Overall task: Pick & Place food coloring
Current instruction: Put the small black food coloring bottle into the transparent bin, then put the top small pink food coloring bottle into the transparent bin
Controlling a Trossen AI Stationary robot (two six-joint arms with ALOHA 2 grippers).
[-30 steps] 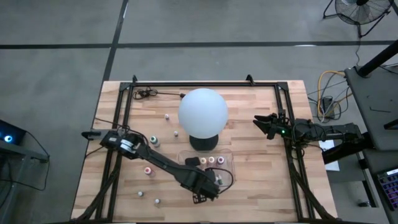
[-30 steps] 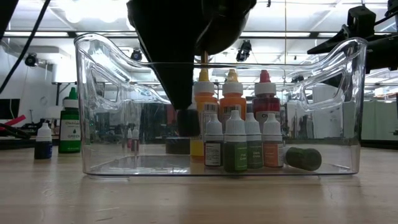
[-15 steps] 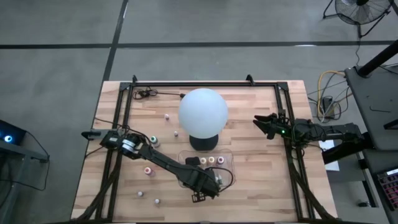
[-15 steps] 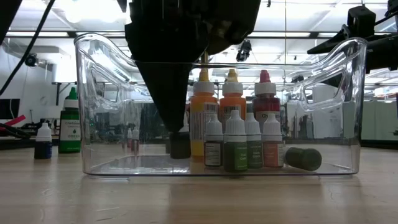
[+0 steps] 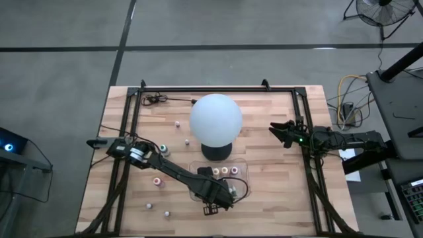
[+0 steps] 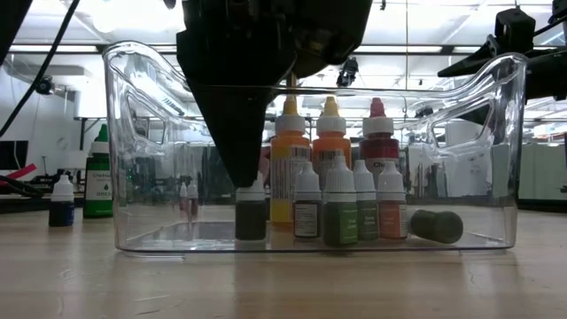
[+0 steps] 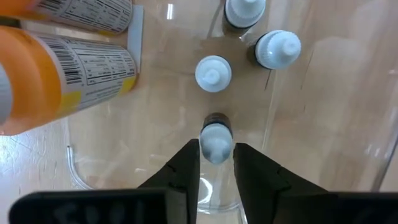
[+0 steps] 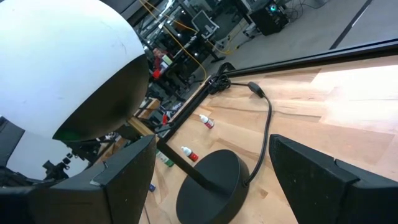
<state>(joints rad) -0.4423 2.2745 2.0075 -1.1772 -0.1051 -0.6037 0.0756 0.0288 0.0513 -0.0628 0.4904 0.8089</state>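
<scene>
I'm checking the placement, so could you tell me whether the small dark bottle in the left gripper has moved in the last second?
Yes. In the low view the dark bottle has come down inside the clear tray and now stands on its floor, left of the orange bottles, with the left gripper above it.

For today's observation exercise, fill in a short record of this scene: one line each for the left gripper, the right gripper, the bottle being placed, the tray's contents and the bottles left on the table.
left gripper: inside the clear tray, fingers either side of a small dark bottle
right gripper: open, waiting beside the white globe
bottle being placed: upright on the tray floor
tray contents: tall orange bottles, small bottles in front, one dark bottle lying on its side
bottles left on table: several, left of the tray
</scene>
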